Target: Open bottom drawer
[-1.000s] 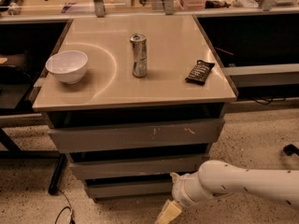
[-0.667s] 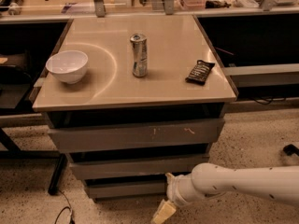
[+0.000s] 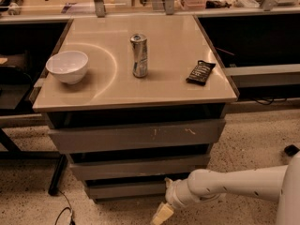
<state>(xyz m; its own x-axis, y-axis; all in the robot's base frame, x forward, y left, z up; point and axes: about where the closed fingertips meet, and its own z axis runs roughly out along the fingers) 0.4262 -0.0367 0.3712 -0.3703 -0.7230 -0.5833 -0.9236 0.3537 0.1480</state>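
Note:
The bottom drawer (image 3: 124, 190) is the plain grey, narrowest front at the foot of the cabinet, and it sits pushed in. Above it are the mid-sized grey front (image 3: 138, 168) and the widest grey front (image 3: 136, 135) with pale scratch marks. My white arm (image 3: 229, 184) reaches in from the lower right. The gripper (image 3: 161, 213) with pale yellow fingertips hangs at the bottom edge of the camera view, just below and in front of the bottom drawer's right part, partly cut off.
On the beige cabinet top (image 3: 173, 78) stand a white bowl (image 3: 68, 66) at the left, a silver can (image 3: 139, 55) in the middle and a dark snack bag (image 3: 200, 72) at the right. A black cable (image 3: 63, 212) lies on the speckled floor at the lower left.
The arm has shifted a little to the left along the bottom drawer's front, with the gripper staying low near the floor. The drawers have not moved.

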